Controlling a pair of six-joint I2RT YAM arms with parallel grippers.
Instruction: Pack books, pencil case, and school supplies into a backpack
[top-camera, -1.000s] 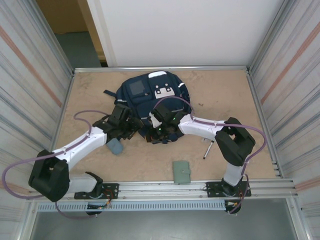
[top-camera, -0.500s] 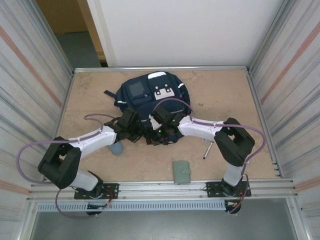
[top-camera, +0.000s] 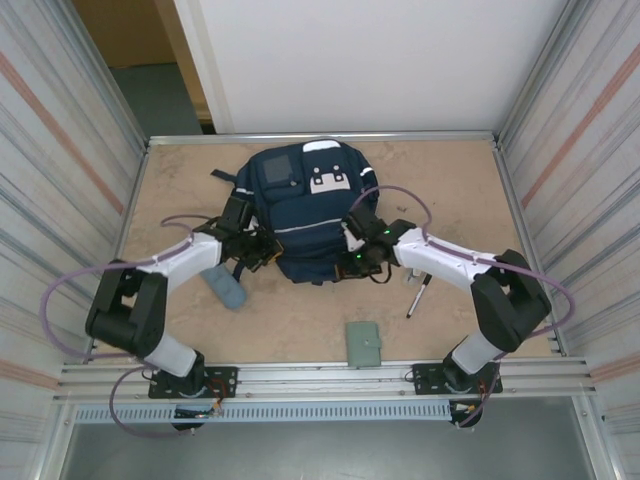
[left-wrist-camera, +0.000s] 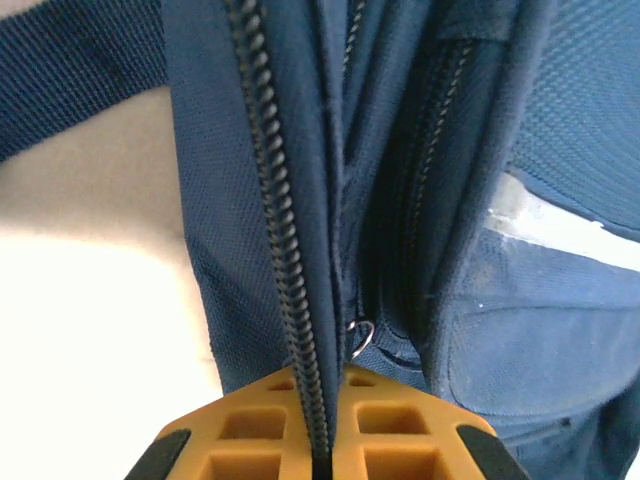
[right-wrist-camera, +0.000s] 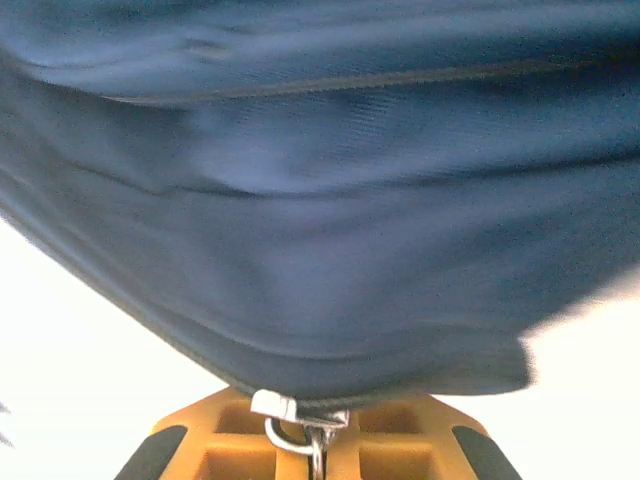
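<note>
pinching the backpack (top-camera: 305, 205) from both sides, the two arms hold it at about eight and five o'clock. the left arm's (top-camera: 185, 262) jaws are fully closed on a fold of its fabric, with a zip track (left-wrist-camera: 275, 200) running straight into the seam between them. the right arm's (top-camera: 445, 258) jaws are closed just as tight on the bag's lower rim, a small metal zip pull (right-wrist-camera: 290, 410) sitting right at their seam.

both grips look thin, so a sideways tug could let the cloth slide out. if the right side slips off the pull, the zip will not travel. nothing pins the bag to the surface (top-camera: 450, 190), so it may drag instead of opening. the slate-blue pencil case (top-camera: 225, 288) lies close under the left forearm and the black marker pen (top-camera: 416, 298) just beside the right one, so a swing of either arm could knock them away.

the backpack is navy woven cloth, soft and slack, with pale patches near its top and a thin reflective stripe (top-camera: 312, 228) across the middle. it lies flat toward twelve o'clock on the surface. the pencil case is at its eight o'clock, the marker at four, and a grey-green booklet (top-camera: 364, 343) well apart at six.
</note>
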